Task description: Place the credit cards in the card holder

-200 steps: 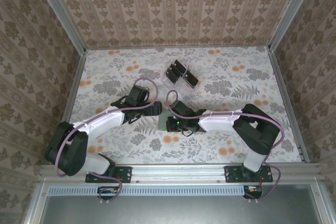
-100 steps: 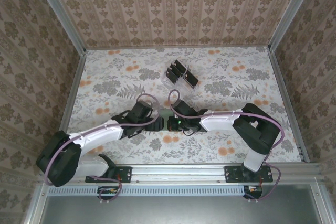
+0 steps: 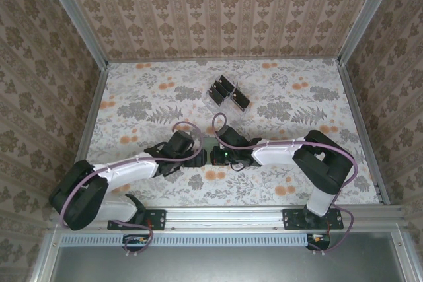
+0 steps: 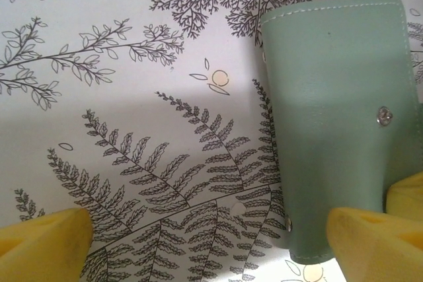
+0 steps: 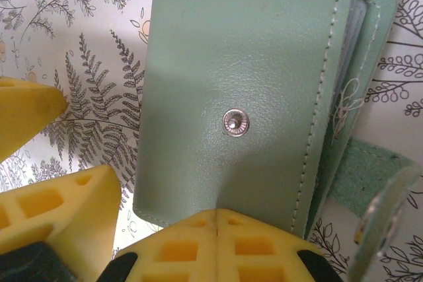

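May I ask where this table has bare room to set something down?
Bare cloth lies between the card rack and the left wall, between it and the right wall, and along the near rail. The centre is crowded: left pincer and right pincer meet at the green wallet.

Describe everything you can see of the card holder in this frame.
The card holder is a flat, grey-green, leather-like sleeve with pale edge stitching, a metal snap stud on its face and small rivets. It lies flat on the floral tablecloth, its snap strap undone beside it. The right gripper's fingertips overlap one edge.
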